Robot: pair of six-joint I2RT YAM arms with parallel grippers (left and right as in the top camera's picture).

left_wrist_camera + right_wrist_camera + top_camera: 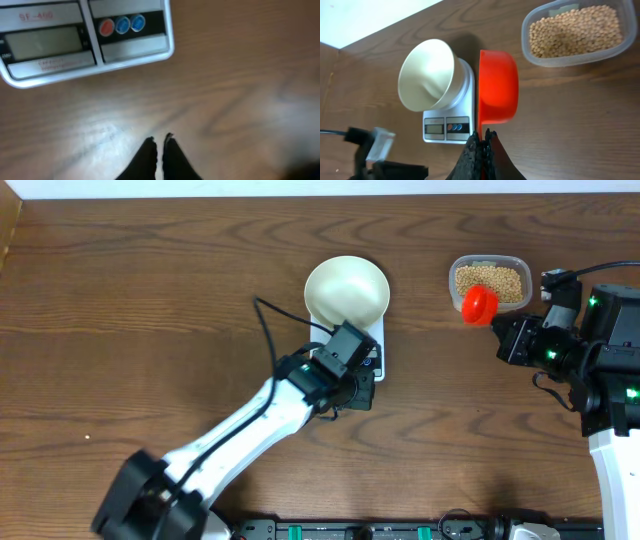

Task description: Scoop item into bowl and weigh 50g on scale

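Observation:
The white bowl point(346, 288) point(427, 75) stands on the small white scale point(376, 352) point(447, 127) and shows no beans inside. A clear tub holds the tan beans point(489, 280) point(577, 32). My right gripper point(498, 328) point(482, 134) is shut on the handle of a red scoop point(479, 304) point(497, 85), held at the tub's near-left corner; its inside is hidden. My left gripper point(358, 393) point(160, 140) is shut on nothing, low over the wood just in front of the scale point(85, 45), whose display and red and blue buttons face it.
The left arm point(230, 440) stretches across the table from the near-left side. The right arm's body point(600, 360) fills the right edge. A black rail point(400, 530) runs along the table's near edge.

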